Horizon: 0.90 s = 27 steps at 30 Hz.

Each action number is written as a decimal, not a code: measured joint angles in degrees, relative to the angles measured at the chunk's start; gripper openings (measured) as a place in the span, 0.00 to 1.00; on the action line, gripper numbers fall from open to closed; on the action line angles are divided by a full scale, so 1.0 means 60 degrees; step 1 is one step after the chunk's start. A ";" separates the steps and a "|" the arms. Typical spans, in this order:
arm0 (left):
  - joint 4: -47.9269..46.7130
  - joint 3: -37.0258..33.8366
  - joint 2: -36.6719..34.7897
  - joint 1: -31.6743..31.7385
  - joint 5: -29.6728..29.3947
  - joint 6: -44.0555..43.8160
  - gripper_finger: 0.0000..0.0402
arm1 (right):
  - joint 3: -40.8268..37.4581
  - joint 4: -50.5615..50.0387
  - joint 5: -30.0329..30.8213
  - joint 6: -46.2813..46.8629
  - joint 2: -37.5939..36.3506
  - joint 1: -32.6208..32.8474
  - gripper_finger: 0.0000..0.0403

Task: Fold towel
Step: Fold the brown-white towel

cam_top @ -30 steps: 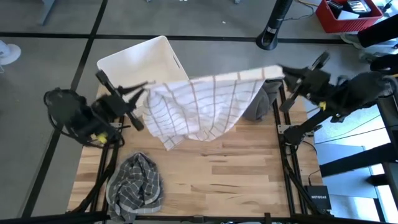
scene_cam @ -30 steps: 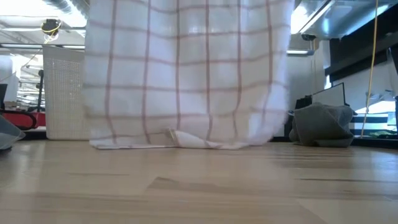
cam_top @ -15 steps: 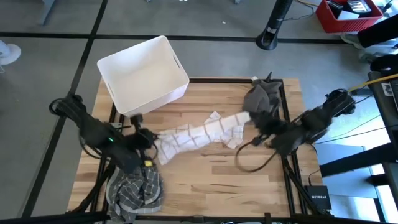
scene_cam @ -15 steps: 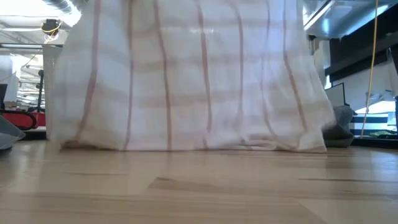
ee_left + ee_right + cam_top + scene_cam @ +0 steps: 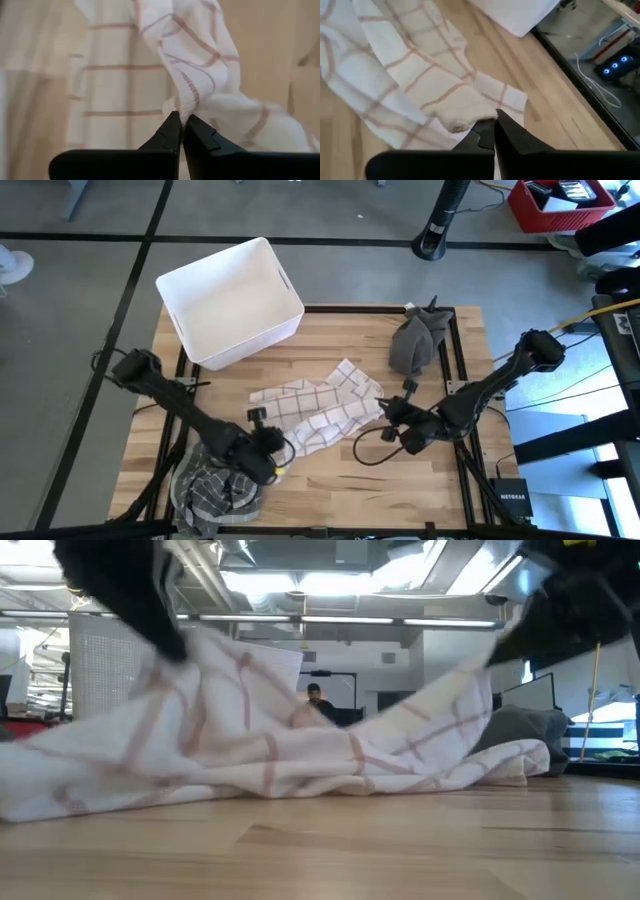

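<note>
A white towel point(image 5: 315, 405) with thin red-brown checks lies bunched in the middle of the wooden table point(image 5: 340, 480). Its middle rests on the wood point(image 5: 280, 765), and two ends rise to my grippers. My left gripper point(image 5: 272, 442) is shut on the towel at its near left end point(image 5: 181, 122). My right gripper point(image 5: 386, 409) is shut on it at its right end point(image 5: 492, 124). Both grippers stand low over the table. In the low view they show as dark shapes, the left gripper point(image 5: 120, 590) at upper left and the right gripper point(image 5: 570, 600) at upper right. My left gripper pinches a gathered, stitched hem point(image 5: 187, 100) of the towel between its two fingertips. The fingers slant steeply down at it. The cloth runs slack from the fingers down onto the table. My right gripper pinches a bunched corner point(image 5: 470, 116) of the towel between its two fingertips, in several layers. The fingers slant down from the table's right side. The cloth falls away slack onto the wood.
A white bin point(image 5: 230, 300) stands at the far left of the table. A grey cloth point(image 5: 418, 340) lies heaped at the far right, and a dark checked cloth point(image 5: 215, 480) at the near left corner. A person point(image 5: 315, 700) shows far behind the table.
Both grippers have sunk from high above the table to just over it and come toward the near edge, tipping downward, still shut on the towel. The towel hung spread between them with its lower edge on the table; now it lies bunched on the wood.
</note>
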 joint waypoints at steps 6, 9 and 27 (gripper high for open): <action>0.0117 -0.0001 0.0474 0.0740 0.2507 -0.0070 0.13 | -0.0278 -0.0078 0.0025 -0.0042 0.0322 -0.0008 0.00; -0.0144 0.0002 0.0318 0.1045 0.4158 -0.0695 0.22 | -0.0278 -0.0071 0.0028 -0.0042 0.0373 -0.0008 0.00; 0.0922 -0.1393 0.0175 -0.0577 0.2539 -0.3258 0.32 | -0.0275 0.0074 0.0130 -0.0045 0.0369 -0.0004 0.02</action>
